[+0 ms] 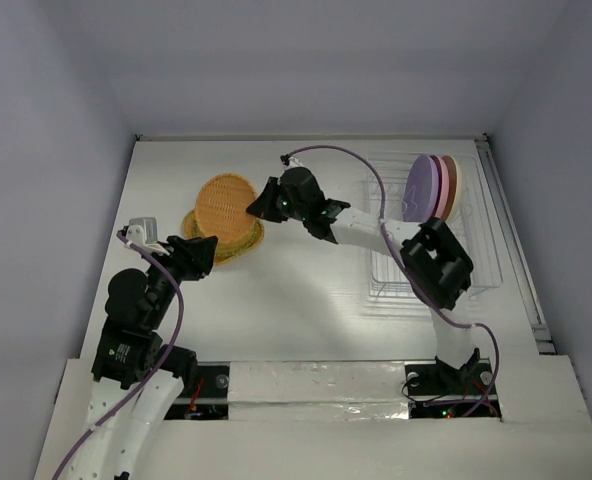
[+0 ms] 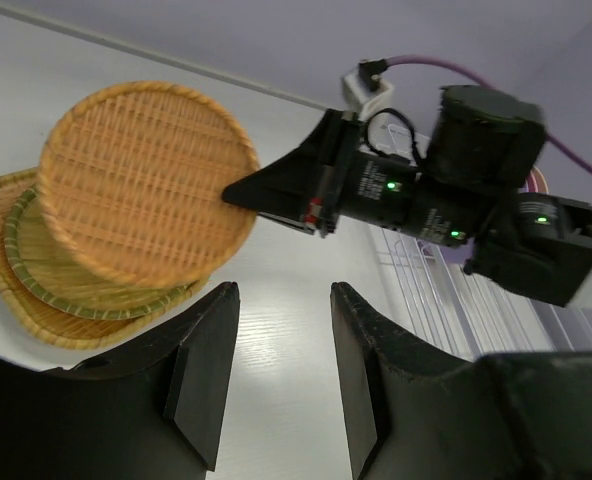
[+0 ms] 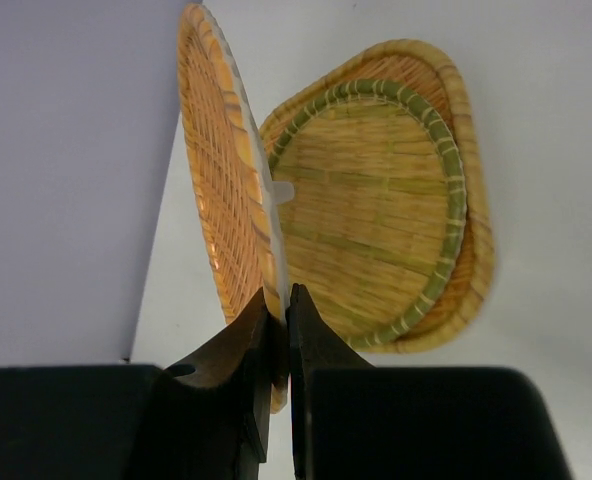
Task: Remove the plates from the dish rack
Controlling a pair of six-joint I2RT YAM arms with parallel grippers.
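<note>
Left of the dish rack [image 1: 486, 262], the left gripper [image 2: 281, 368] waits, fingers spread. Beyond it, the right gripper [image 3: 276, 305] pinches a woven plate [image 1: 224, 203] by its rim above two stacked woven plates [image 1: 244, 243]. Five round plates [image 1: 428, 187] stand at the rack's far end, not yet unloaded.

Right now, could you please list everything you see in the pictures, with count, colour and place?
table: 1, white, under everything.
dish rack: 1, white wire, right side.
round plates: 5, lavender, maroon, pink, brown, cream, upright at its far end.
stacked woven plates: 2, green-rimmed on orange-yellow, left side.
held woven plate: 1, orange, on edge over that stack.
left tool: 1, black, open, near the stack.
right tool: 1, black, shut on the held woven plate.
</note>
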